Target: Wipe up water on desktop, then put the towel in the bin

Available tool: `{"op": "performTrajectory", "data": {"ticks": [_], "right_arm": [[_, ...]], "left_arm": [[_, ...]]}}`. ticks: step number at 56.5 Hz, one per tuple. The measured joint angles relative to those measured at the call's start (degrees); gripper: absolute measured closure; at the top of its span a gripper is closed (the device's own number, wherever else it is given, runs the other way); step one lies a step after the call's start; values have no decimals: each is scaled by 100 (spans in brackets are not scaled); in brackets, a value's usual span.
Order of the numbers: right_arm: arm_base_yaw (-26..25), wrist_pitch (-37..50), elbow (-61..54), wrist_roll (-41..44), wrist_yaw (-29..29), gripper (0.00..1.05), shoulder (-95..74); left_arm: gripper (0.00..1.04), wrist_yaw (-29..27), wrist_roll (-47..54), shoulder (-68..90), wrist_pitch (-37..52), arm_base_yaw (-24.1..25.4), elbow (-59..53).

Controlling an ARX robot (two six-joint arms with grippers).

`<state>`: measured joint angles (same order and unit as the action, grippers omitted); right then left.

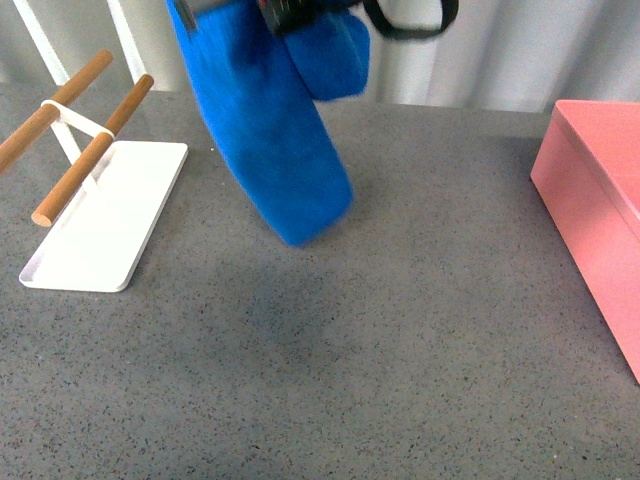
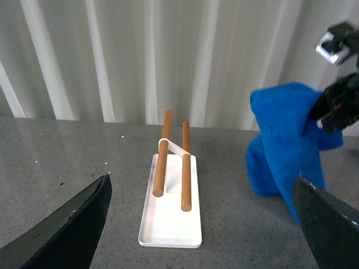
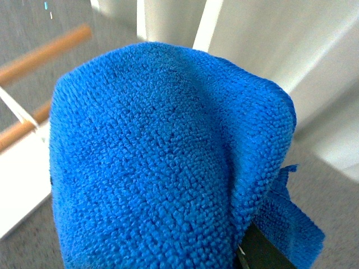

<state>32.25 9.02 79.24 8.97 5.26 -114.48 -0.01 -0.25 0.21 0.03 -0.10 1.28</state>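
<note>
While the towel (image 1: 268,130) is gripped at its top by the right gripper (image 1: 298,12), it is seen hanging in a long blue fold over the middle-back of the desktop (image 1: 400,350), w/ a shorter flap bunched beside the grip. Its lower tip is seen close to the surface; contact can't be told from the front view. A slightly darker patch is seen on the desktop just below the tip – shadow or damp, not clear. The right gripper's jaws are mostly hidden by cloth in the right wrist view, but the towel is clamped & carried by them. The left gripper (image 2: 201,180) is seen released in the left wrist view, fingers (image 2: 73,224) spread wide apart, held above the desktop & facing the tray (image 2: 168,230). The tray, white & flat, is placed at the left of the desktop, w/ two wooden rods (image 1: 88,155) propped on a white stand over it, approx parallel. The bin (image 1: 590,180), pink, is placed at the right edge of the desktop, well apart from the towel. A white ribbed wall (image 2: 196,56) is seen behind the desktop
</note>
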Motion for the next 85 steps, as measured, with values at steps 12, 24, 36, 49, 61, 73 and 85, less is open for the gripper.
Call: {"op": "performTrajectory", "data": {"ticks": [12,24,36,49,61,73,85], "right_arm": [[-201,761,-566,-188,800,100,1296],[-702,1005,-994,-83,1790,100,2769],[-1574,1069,-1823,-39,2485,100,3429],[-2588,1499,-2778,13,2288,100,3593],[-3071,1886,-3322,72,2199,100,3534],[-3198,2000,-3563,39,2070,100,3348],[-3230,1600,-3558,-188,1880,77,3303]], "left_arm": [[7,2,0,0,0,0,0],[7,0,0,0,0,0,0],[7,2,0,0,0,0,0],[7,2,-2,0,0,0,0],[7,2,-2,0,0,0,0],[7,0,-2,0,0,0,0],[7,2,-2,0,0,0,0]]}}
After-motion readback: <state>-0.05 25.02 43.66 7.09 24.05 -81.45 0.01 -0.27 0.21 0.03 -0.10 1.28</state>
